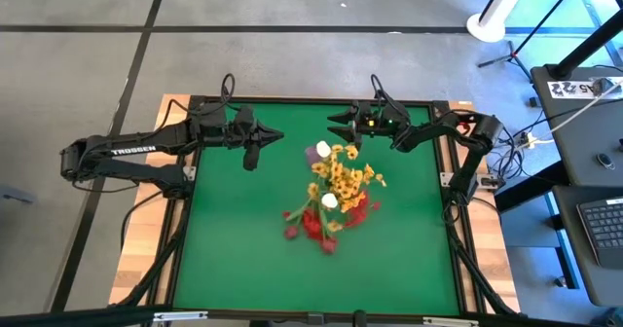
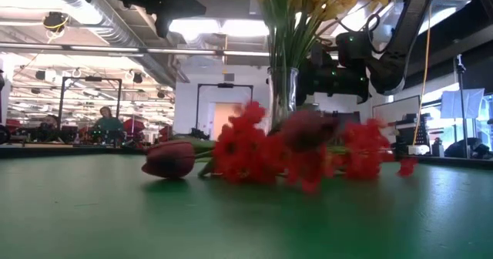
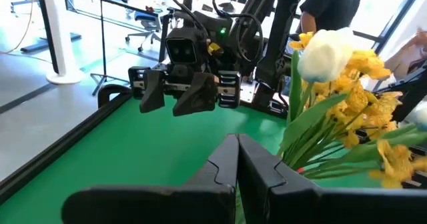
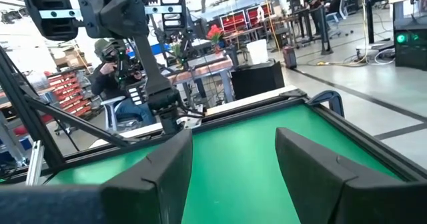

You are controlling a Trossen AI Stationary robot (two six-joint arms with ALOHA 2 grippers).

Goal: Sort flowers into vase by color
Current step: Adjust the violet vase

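Flowers, high view: yellow blossom clusters stand mid-table in the vase; red blossom clusters lie on the green table just beside its foot. Left gripper and right gripper hover near the far edge, both empty.

Low view: clear vase upright; a dark maroon bud lies beside the red heap.

Left wrist view: left fingers pressed together.

Right wrist view: right fingers spread.

Judgement: light, floppy, heads crushable; pinch the thin stem, not blossoms.
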